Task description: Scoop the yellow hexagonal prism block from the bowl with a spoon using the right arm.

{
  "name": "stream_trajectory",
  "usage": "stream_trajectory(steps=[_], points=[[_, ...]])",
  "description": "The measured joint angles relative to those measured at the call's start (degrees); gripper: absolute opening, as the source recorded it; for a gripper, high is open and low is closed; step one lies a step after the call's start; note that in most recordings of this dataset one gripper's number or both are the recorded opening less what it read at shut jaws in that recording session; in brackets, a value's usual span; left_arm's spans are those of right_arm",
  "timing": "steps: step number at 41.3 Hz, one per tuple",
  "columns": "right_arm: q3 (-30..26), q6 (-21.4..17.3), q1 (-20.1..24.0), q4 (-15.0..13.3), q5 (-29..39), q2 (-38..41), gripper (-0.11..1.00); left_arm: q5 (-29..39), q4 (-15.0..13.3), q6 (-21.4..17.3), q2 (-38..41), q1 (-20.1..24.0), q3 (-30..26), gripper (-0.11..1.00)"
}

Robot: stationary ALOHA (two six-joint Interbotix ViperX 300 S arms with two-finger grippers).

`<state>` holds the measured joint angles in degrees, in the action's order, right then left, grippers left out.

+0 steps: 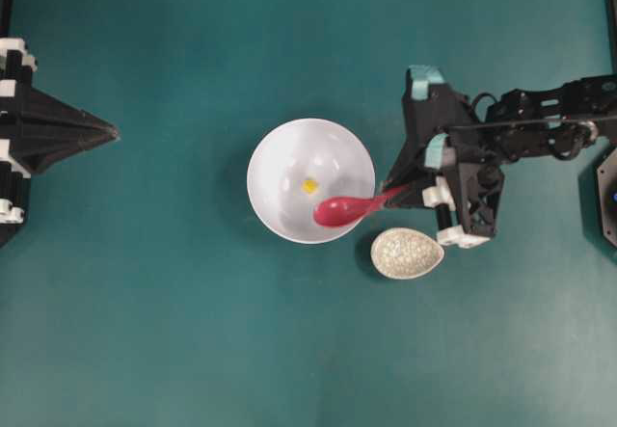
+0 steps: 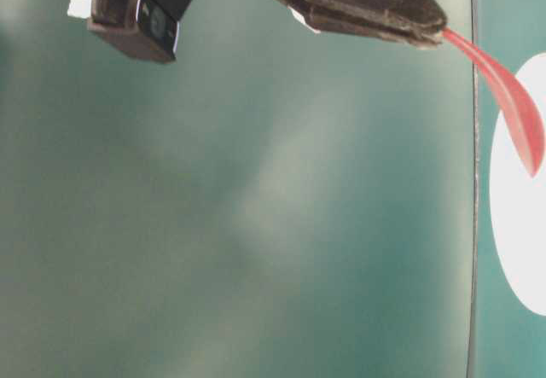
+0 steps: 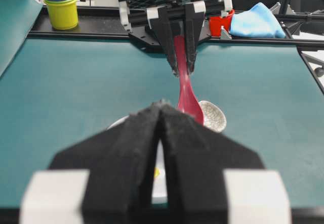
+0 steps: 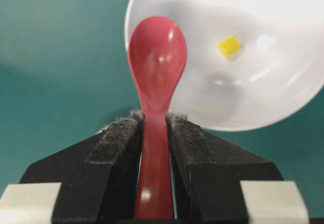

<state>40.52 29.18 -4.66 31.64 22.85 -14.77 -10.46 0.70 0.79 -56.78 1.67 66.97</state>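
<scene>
Right now your right gripper is clamped on the handle of the spoon, one black pad on either side of the red-pink stem, and the wrist view shows the oval head held out in front, hollow side up. From overhead, the spoon reaches left from the right gripper so that its head lies over the lower right part of the bowl; whether the head touches the bowl's inner wall or hangs just above it, you cannot quite tell from these angles. The yellow hexagonal prism block sits near the middle of the bowl's floor, just up and left of the spoon head and apart from it, and in the right wrist view the same block lies to the right of the head with white bowl surface between them. A small speckled dish rests on the teal table just below and right of the bowl, beside it. Your left gripper is over at the left edge of the table, well away from the bowl, with its two black fingers pressed together and nothing between them. The table-level view is mostly blur and adds only the spoon slanting down from the right gripper.
</scene>
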Motion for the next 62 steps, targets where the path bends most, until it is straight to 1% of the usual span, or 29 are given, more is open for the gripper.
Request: stream_trajectory(steps=[7,13,17,25,28,33,37,48,55,62], points=[[-0.18,-0.18,0.00,-0.09,3.08,-0.09,0.22,0.09,0.00,0.00,0.00,0.00,-0.09,0.00],[0.53,-0.18,0.00,0.00,3.96,-2.11,0.22,0.00,-0.09,0.00,-0.18,0.00,-0.09,0.00],[2.64,-0.35,0.09,0.00,3.96,-4.75,0.22,0.09,-0.09,0.00,-0.26,0.00,0.00,0.00],[7.29,-0.44,1.76,0.00,3.96,-10.63,0.22,0.00,-0.09,0.00,-0.44,0.00,-0.09,0.00],[8.96,-0.62,2.02,0.09,3.96,-11.87,0.22,0.00,0.00,0.00,-0.44,-0.09,0.00,0.00],[11.25,-2.02,2.37,0.44,3.69,-12.39,0.22,0.09,0.00,0.00,-0.53,-0.09,-0.09,0.00],[12.57,-2.81,3.25,0.53,1.85,-12.39,0.22,0.00,0.00,0.00,-0.62,-0.09,-0.09,0.00],[16.44,-3.25,5.45,0.62,-3.43,-11.51,0.22,0.00,0.00,0.00,-0.62,-0.09,-0.09,0.00],[16.96,-3.25,5.98,0.62,-5.80,-10.63,0.22,0.00,0.00,0.00,-0.62,0.00,-0.09,0.00],[17.49,-3.25,6.33,0.70,-6.24,-8.96,0.22,0.00,-0.09,0.00,-0.62,0.00,-0.09,0.00]])
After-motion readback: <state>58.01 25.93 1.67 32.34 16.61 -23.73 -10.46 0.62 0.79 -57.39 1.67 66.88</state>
